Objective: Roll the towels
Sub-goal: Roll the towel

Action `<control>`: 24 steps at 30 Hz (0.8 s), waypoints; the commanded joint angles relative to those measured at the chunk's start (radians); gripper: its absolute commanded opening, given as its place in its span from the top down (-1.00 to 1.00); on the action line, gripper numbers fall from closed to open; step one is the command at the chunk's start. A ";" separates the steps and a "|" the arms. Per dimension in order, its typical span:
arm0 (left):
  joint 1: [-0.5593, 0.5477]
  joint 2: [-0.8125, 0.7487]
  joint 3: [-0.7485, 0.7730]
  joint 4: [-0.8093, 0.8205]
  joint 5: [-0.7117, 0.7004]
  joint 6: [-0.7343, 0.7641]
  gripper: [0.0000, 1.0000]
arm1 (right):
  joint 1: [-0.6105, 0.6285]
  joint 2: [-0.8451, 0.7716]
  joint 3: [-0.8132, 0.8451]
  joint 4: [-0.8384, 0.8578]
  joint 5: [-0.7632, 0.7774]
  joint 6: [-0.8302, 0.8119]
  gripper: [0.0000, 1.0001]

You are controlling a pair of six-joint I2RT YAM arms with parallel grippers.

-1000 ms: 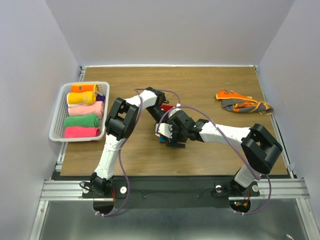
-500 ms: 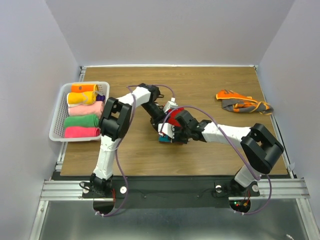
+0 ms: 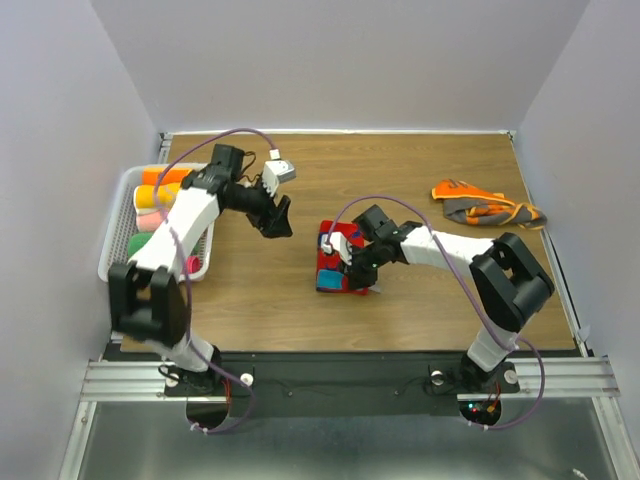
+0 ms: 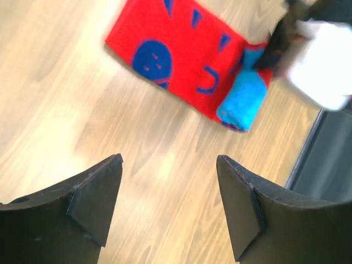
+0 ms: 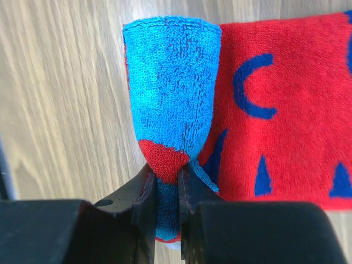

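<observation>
The red towel (image 3: pixel 333 258) with blue patterns lies flat on the table (image 3: pixel 420 160), about midway between the left and right edges and nearer the near edge than the far one. Its near end is turned up into a short roll (image 5: pixel 170 82) that shows the blue underside. The rest of the cloth lies unrolled toward the far edge.

The right gripper (image 3: pixel 358 274) sits at the right-hand end of this roll. In the right wrist view its fingers (image 5: pixel 144 203) are pinched together on the roll's end, with only the cloth between them.

The left gripper (image 3: pixel 277 220) hangs above bare table to the left of the towel, well apart from it. Its jaws are spread wide and hold nothing. The left wrist view shows wood grain between the two fingertips (image 4: pixel 96 198).

A white slatted basket (image 3: pixel 112 262) stands at the left edge and holds rolled towels (image 3: pixel 150 178) side by side, partly hidden by the left arm. A crumpled orange-and-grey cloth (image 3: pixel 488 207) lies near the far right corner.
</observation>
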 commanded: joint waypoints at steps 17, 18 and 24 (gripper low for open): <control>-0.543 -0.772 -0.853 0.653 -0.494 0.384 -0.92 | -0.137 0.478 0.451 -0.580 -0.435 -0.012 0.84; -0.568 -0.732 -0.855 0.687 -0.532 0.385 -0.92 | -0.140 0.512 0.462 -0.612 -0.452 -0.026 0.81; -0.687 -0.524 -0.821 0.842 -0.621 0.358 -0.93 | -0.153 0.563 0.517 -0.650 -0.463 -0.026 0.76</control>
